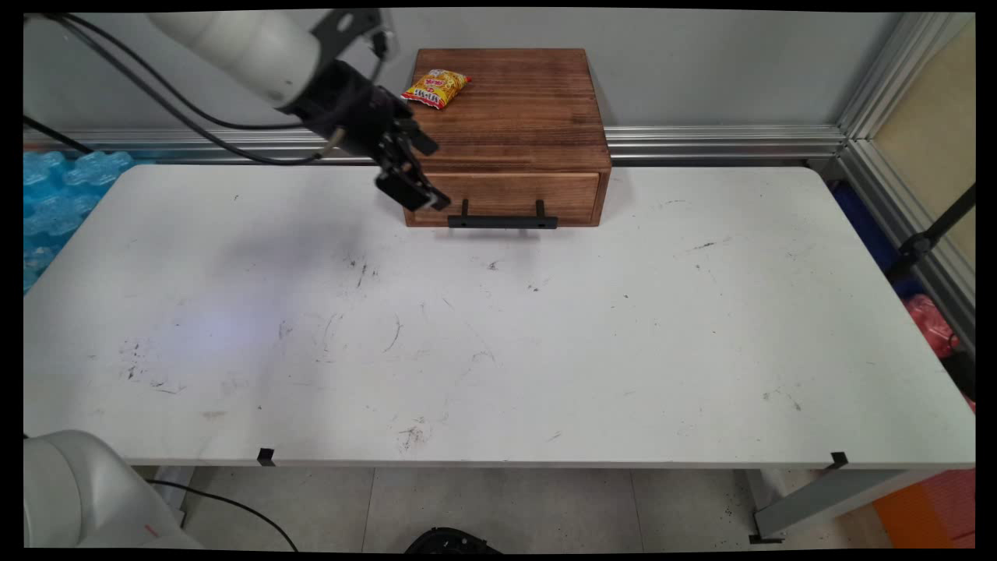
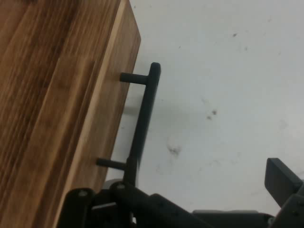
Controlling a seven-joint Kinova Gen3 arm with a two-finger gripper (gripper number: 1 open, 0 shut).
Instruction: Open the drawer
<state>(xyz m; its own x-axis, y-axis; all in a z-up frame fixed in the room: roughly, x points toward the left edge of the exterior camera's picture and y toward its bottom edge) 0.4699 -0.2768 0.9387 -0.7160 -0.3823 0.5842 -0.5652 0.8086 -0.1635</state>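
Arm: white Kinova reaches in from upper left in main view, black cables trailing, wrist angled down-right toward the rear of the table [image 1: 545, 351].

Claw: black gripper [image 1: 417, 191] hangs at the front-left corner of the wooden drawer box [image 1: 537, 117], just above the tabletop. Fingers spread apart w/ nothing between them: hand view shows one finger [image 2: 283, 178] standing well clear at lower right, the other side low at the box's front edge.

Nearest thing: black bar handle [image 1: 502, 221] on the drawer front. Handle's left end sits just beside the claw; claw appears not to touch it, tho contact can't be ruled out from these angles.

Key relation: handle lies to the claw's right in main view, long axis running left-right along the box front, parallel to the table's rear edge. In hand view the same bar [image 2: 142, 123] runs up from the linkage at bottom, stood off the wood on two short posts; its near end falls by the finger on the box side, not centred in the gap.

Drawer: front looks flush w/ the box, i.e. closed; contents not visible.

On top of box: yellow snack packet [image 1: 436, 87] w/ red print lies near the back-left corner, behind and above the claw, apart from it.

Table: white, scuffed; box stands at the rear middle against the wall rail.
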